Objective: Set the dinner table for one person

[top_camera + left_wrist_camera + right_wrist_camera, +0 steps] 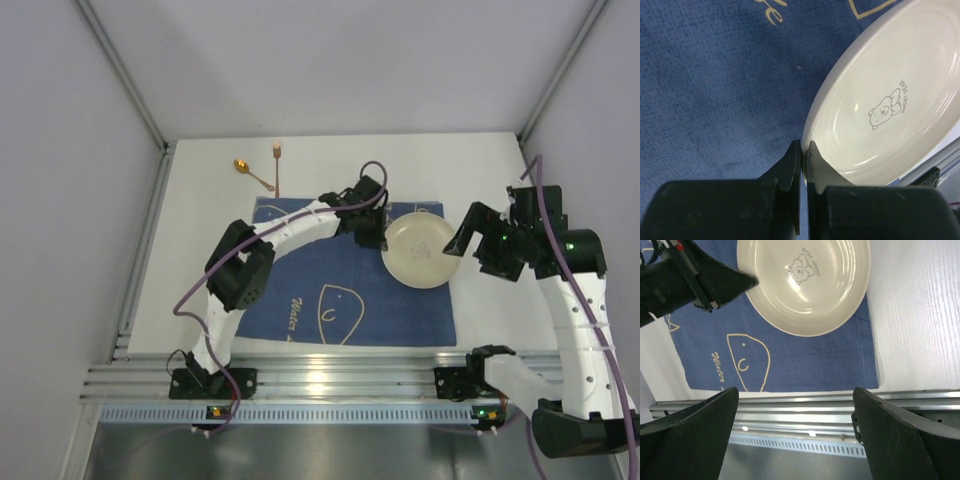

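Observation:
A cream plate (420, 250) with a small bear drawing lies at the right edge of the blue placemat (340, 290) on the white dinner table (200, 250). My left gripper (372, 232) is shut on the plate's left rim; in the left wrist view the rim of the plate (890, 100) sits pinched between the two fingers of the left gripper (803, 150). My right gripper (462, 240) is open and empty, hovering just right of the plate. In the right wrist view the plate (805, 285) lies beyond the wide-spread right gripper (796, 395).
A gold spoon (250, 172) and a copper-coloured utensil (277, 165) lie on the table beyond the placemat's far left corner. Aluminium rails (330, 375) run along the near edge. Grey walls close in the left, right and back.

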`<state>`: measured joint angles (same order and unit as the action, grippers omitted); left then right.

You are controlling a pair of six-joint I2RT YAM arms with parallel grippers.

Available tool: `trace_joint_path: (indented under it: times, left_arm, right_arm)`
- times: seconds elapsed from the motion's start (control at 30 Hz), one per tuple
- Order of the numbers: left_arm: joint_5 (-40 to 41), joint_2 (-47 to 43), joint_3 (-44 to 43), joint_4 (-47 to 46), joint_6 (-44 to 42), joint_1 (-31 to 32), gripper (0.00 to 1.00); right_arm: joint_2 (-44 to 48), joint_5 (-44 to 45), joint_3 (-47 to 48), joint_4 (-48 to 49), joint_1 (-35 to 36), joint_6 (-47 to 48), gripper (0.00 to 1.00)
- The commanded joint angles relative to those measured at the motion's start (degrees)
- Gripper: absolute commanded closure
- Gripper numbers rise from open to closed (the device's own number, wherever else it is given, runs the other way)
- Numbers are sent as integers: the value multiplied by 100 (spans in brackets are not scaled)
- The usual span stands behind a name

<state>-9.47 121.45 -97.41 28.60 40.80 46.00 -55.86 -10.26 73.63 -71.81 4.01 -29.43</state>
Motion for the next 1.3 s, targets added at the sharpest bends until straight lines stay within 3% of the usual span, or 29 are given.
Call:
trace_joint_path:
  times: [0.0, 0.4, 0.77, 0.87, 0.9, 1.0, 1.03, 1.1, 1.27]
  left_arm:
    - [-37, -191, -165, 23, 16, 58, 100]
    - [657, -1948, 1829, 401, -81, -380, 100]
    - [1325, -1827, 2059, 980, -45, -759, 100]
    - [1668, -1861, 2103, 1262, 78, -899, 85]
    - [1616, -1870, 2138, 1253, 52, -961, 75]
    - [1475, -1888, 2164, 1288, -98, -1145, 41]
    - [1518, -1879, 2095, 1332, -168, -1189, 11]
    - [1572, -1870, 2033, 1464, -282, -1251, 4]
    - [1563, -1940, 1980, 1526, -493, -1646, 2]
  right_arm:
    - [189, 226, -103, -333, -5, 183, 2]
    - [-162, 244, -243, -176, -14, 412, 1]
    - [-927, 7, -24, 255, -23, 421, 2]
    - [-1208, -142, 125, 413, -14, 394, 2]
    - [-1295, -186, 221, 457, -14, 386, 2]
    - [-1691, -441, 528, 729, -14, 350, 2]
    - [-1944, -502, 643, 808, -23, 298, 2]
    - [-2235, -748, 1072, 1124, 3, 254, 2]
    - [-3877, -776, 2496, 1407, 310, 78, 2]
